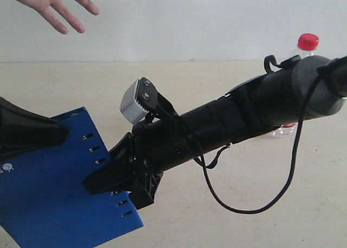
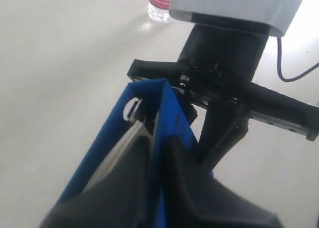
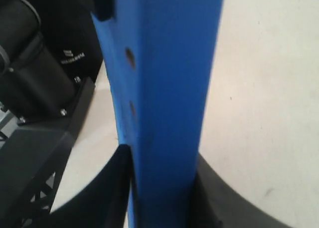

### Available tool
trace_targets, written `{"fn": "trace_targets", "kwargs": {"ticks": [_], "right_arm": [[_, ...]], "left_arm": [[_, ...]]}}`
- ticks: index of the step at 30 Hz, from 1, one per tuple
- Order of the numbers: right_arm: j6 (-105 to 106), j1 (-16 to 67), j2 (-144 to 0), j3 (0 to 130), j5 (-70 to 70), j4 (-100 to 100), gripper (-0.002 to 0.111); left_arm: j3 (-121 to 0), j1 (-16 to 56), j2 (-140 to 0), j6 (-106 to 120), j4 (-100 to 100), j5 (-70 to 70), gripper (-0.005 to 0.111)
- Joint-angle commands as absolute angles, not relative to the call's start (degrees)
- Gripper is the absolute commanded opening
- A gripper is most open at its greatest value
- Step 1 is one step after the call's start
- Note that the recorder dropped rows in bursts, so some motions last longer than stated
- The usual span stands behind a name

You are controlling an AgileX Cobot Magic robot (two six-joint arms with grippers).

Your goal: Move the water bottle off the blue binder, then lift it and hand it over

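Evidently clenching the blue binder [image 1: 49, 204] in left fingers [image 2: 194, 188] and right fingers [image 3: 112, 193], tilted off the bench [image 1: 244, 215] for the open hand [image 1: 54, 1], well apart from the upright water bottle [image 1: 308, 42].

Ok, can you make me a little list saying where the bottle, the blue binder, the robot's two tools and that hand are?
water bottle: upright on the table, off the blue binder, partly hidden behind the right arm
blue binder: gripped by both tools, tilted
left tool: shut on the blue binder
right tool: shut on the blue binder, at its slotted edge
person's hand: open, top left of the exterior view, touching nothing
handover: not done yet
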State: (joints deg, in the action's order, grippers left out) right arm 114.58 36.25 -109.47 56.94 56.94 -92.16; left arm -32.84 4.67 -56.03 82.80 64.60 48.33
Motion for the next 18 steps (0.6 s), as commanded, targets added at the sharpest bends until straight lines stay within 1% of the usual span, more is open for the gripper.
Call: {"fn": "trace_targets", "kwargs": {"ticks": [1,3,6,12,14,18], "right_arm": [[113.4,35.9,-109.8,56.1,53.2,-88.1,0.0],[113.4,35.9,-109.8,56.1,53.2,-88.1,0.0],[113.4,35.9,-109.8,56.1,54.3,-88.2,0.0],[114.4,35.9,-109.8,56.1,59.8,-88.2,0.0],[114.4,35.9,-109.8,56.1,59.1,-88.2,0.0],[114.4,35.9,-109.8,56.1,56.9,-88.2,0.0]], "left_arm": [[-33.4,4.6,-49.3,81.9,67.9,38.4,0.004],[-33.4,4.6,-46.8,81.9,67.9,36.1,0.004],[-33.4,4.6,-46.1,81.9,66.5,37.1,0.004],[-33.3,4.6,-47.3,81.9,64.8,48.2,0.004],[-33.3,4.6,-47.3,81.9,65.0,47.9,0.004],[-33.3,4.6,-46.7,81.9,65.0,42.6,0.004]]}}
